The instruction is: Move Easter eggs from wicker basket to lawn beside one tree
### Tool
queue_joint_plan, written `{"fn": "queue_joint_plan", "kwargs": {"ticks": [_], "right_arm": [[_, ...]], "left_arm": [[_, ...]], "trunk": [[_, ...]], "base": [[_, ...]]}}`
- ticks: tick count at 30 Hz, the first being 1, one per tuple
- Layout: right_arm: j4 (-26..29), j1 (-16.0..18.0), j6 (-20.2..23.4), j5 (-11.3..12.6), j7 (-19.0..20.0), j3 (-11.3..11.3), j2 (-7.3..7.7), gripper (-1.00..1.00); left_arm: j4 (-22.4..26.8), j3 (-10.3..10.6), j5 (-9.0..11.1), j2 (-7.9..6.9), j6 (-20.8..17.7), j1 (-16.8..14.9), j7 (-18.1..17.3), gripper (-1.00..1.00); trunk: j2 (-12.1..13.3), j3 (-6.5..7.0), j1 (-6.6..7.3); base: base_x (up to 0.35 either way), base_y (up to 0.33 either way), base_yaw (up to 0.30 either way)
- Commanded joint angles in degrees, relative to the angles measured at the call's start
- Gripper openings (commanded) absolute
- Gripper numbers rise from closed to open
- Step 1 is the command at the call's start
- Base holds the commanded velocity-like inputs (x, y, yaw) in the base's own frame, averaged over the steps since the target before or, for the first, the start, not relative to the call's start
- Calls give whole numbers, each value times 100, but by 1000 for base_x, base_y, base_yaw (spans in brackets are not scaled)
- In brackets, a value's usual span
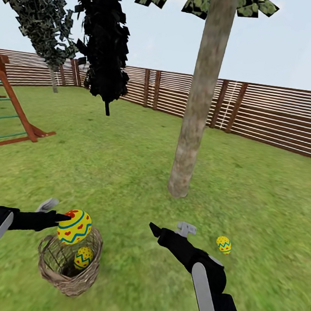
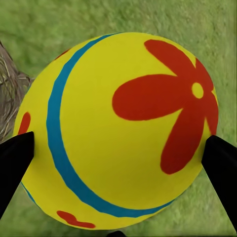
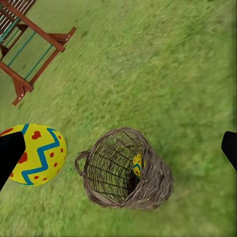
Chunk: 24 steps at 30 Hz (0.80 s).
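Egg (image 2: 118, 133) clamped in left gripper (image 1: 61, 220) above basket (image 1: 69, 267), second one out; right gripper (image 1: 168, 230) open, empty. Next: carry to tree (image 1: 193, 131).

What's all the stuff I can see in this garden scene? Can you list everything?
Easter eggs: three, yellow with blue zigzags and red marks; one held above the basket, one inside the basket, one on the grass near the tree.
Wicker basket: one, tan-brown, on the lawn.
Tree: one pale trunk, centre.
Dark-leaved trees: two, left background.
Fence: brown slats, along the back.
Play tower: red-brown, far left.
Left gripper: black fingers closed on an egg.
Right gripper: open, empty.
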<state>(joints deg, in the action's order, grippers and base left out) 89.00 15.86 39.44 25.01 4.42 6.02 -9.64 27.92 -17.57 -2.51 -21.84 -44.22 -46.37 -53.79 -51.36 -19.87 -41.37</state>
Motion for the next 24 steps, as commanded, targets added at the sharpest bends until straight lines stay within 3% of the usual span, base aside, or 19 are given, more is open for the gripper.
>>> {"fn": "queue_joint_plan", "kwargs": {"ticks": [1, 12, 24], "right_arm": [[3, 5, 29, -20, 23, -7, -3, 100], [3, 5, 29, -18, 23, -5, -9, 100], [3, 5, 29, -14, 23, -13, -9, 100]], "left_arm": [[3, -30, -29, 3, -43, -4, -29, -100], [3, -27, -30, 13, -34, -4, -5, -100], [3, -2, -30, 22, 66, -4, 17, -100]], "trunk": [[37, 15, 22], [478, 217, 263], [478, 221, 263]], "base": [[0, 0, -98], [0, 0, -9], [0, -35, -27]]}}
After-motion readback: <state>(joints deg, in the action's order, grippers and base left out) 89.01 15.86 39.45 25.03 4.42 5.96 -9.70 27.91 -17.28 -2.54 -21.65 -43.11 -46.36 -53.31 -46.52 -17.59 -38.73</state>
